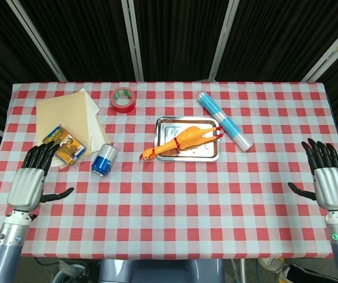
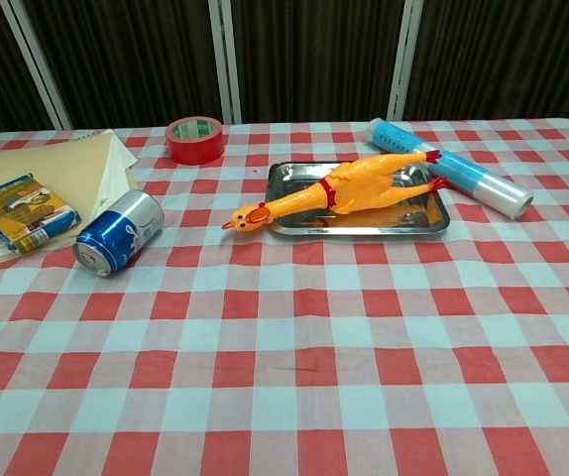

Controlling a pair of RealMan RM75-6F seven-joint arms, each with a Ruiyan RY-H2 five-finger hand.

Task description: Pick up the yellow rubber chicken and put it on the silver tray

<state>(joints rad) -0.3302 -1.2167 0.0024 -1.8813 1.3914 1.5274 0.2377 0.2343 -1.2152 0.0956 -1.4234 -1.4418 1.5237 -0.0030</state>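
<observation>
Checked table (image 1: 175,194) bears tray (image 1: 168,123), can (image 1: 103,160), tape (image 1: 122,99), papers (image 1: 63,112).

One chicken (image 1: 184,140), one tray (image 1: 207,154), one tape roll (image 1: 122,98), one can (image 1: 103,160). One blue-and-clear tube (image 1: 224,120), one small box (image 1: 64,144), one paper stack (image 1: 66,113). Two hands: left (image 1: 30,181), right (image 1: 327,183).

Lighting was even and bright overhead, shadows soft and short (backdrop stayed near-black); mild glare on silver tray (image 2: 433,220), both views sharp.
</observation>
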